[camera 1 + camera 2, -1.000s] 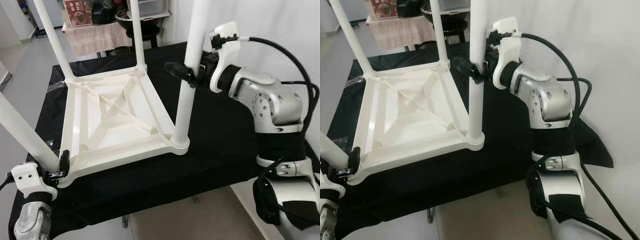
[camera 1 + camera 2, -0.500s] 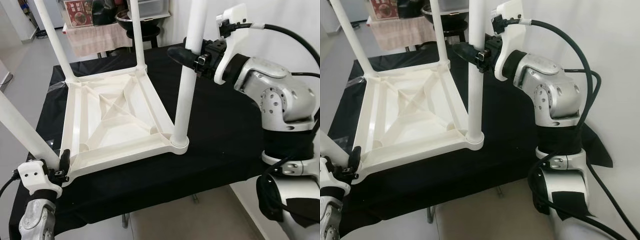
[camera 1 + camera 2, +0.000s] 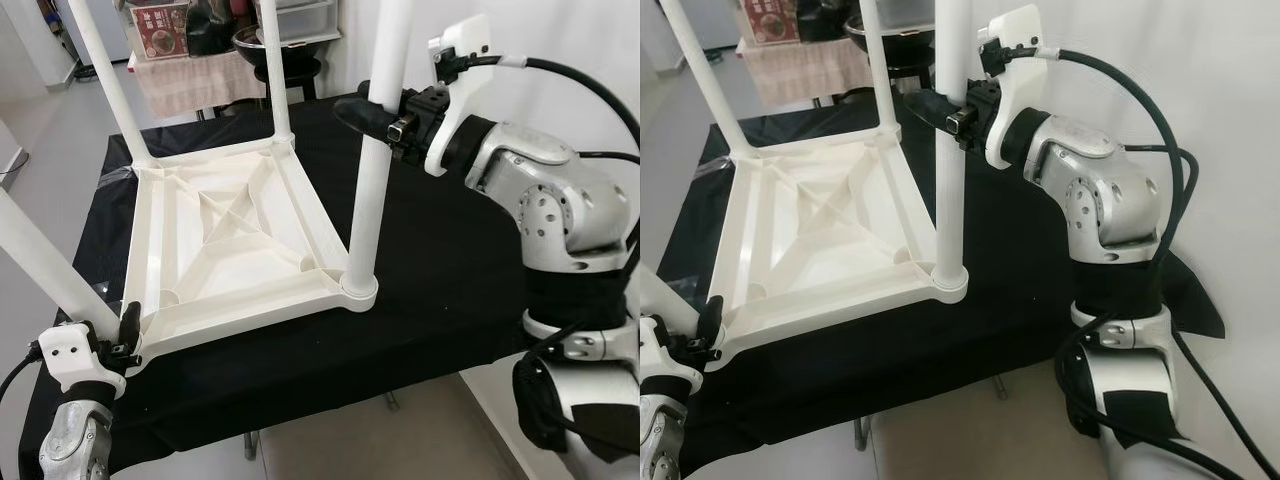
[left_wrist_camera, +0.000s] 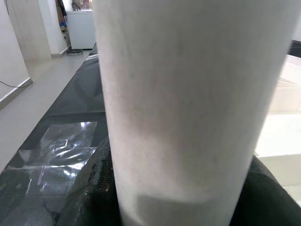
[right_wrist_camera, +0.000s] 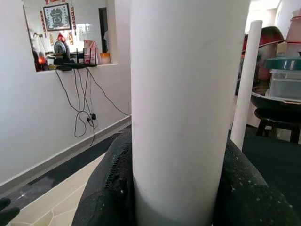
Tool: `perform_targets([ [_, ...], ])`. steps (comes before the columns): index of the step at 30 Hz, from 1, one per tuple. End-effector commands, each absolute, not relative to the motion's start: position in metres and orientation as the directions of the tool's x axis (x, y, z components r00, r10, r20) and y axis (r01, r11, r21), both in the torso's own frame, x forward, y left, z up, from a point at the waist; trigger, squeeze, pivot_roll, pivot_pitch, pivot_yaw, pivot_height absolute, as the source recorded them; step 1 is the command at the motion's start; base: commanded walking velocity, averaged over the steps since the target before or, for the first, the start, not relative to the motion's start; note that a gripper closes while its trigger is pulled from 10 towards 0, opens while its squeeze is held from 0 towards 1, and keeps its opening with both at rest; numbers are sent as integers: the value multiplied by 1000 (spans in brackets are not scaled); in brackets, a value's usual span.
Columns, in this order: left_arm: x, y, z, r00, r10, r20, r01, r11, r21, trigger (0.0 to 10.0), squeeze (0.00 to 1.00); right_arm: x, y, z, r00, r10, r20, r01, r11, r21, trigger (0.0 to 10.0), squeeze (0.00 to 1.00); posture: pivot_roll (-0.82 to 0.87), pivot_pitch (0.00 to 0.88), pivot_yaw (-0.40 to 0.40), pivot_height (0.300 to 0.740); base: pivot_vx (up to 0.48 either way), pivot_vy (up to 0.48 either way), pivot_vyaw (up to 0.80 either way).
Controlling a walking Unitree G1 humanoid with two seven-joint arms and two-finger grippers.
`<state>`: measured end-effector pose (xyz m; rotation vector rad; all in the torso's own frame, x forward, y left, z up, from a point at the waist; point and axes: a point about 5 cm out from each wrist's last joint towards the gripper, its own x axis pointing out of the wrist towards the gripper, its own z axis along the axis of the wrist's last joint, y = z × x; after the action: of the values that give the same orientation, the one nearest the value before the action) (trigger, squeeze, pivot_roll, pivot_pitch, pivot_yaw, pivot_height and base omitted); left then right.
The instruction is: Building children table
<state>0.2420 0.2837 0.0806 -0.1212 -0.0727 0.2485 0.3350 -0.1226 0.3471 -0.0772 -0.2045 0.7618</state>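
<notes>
The light, stiff, smooth plastic table lies inverted; one leg is clasped mid-shaft by the right gripper, another leg low down by the left gripper.

A black cloth covers the middle of the frame. At upper left, a dark bowl sits on a stool, beside a pink cloth.

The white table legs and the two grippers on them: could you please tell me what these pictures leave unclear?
- Tops of the legs: cut off by the upper edge in both eye views.
- Left gripper: one finger is hidden behind the near-left leg.
- Right gripper: its far finger is hidden behind the leg.
- Both wrist views: the leg blocks the middle.
</notes>
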Motion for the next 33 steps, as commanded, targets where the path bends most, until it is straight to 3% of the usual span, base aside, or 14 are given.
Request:
perform_targets([
  [1,235,305,86,944,324,59,-314,941,-128,0,0,342,-124,327,743,663,86,-654,748,-116,0,0,-105,59,43,740,0,0,0],
  [3,243,316,116,935,324,144,-311,944,-106,0,0,355,-131,316,819,568,80,-566,823,-47,0,0,-97,56,42,740,0,0,0],
  [7,249,323,152,919,313,239,-304,950,-78,0,0,367,-140,306,887,459,56,-460,888,3,0,0,-90,53,40,740,0,0,0],
  [9,256,326,191,896,281,345,-276,959,-65,0,0,375,-148,297,930,367,29,-368,929,40,0,0,-89,52,40,740,0,0,0],
  [14,268,320,359,723,60,688,-167,982,90,0,0,387,-157,251,977,170,-129,-150,977,154,0,0,-51,47,44,740,0,0,0],
  [17,266,315,392,680,6,734,-147,981,128,0,0,386,-152,239,972,164,-167,-134,975,180,0,0,-45,48,47,740,0,0,0],
  [19,261,302,450,597,-96,796,-114,972,204,0,0,383,-139,214,954,163,-253,-100,965,243,0,0,-30,46,56,740,0,0,0],
  [20,261,302,450,597,-96,796,-114,972,204,0,0,383,-139,214,954,163,-253,-100,965,243,0,0,-30,46,56,740,0,0,0],
  [22,264,270,507,523,-234,820,-22,958,287,0,0,373,-104,170,890,216,-403,-64,931,359,0,0,9,51,73,740,0,0,0],
  [23,264,270,507,523,-234,820,-22,958,287,0,0,373,-104,170,890,216,-403,-64,931,359,0,0,9,51,73,740,0,0,0],
  [25,268,233,544,467,-353,811,72,929,364,0,0,356,-65,135,800,303,-517,-48,893,448,0,0,19,57,83,740,0,0,0],
  [26,268,233,544,467,-353,811,72,929,364,0,0,356,-65,135,800,303,-517,-48,893,448,0,0,19,57,83,740,0,0,0],
  [29,288,181,556,460,-497,735,260,868,424,0,0,339,-15,101,703,350,-619,1,870,493,0,0,23,67,107,740,0,0,0],
  [33,301,157,547,454,-569,686,385,820,424,0,0,336,-3,94,701,321,-637,42,873,486,0,0,29,72,109,740,0,0,0],
])
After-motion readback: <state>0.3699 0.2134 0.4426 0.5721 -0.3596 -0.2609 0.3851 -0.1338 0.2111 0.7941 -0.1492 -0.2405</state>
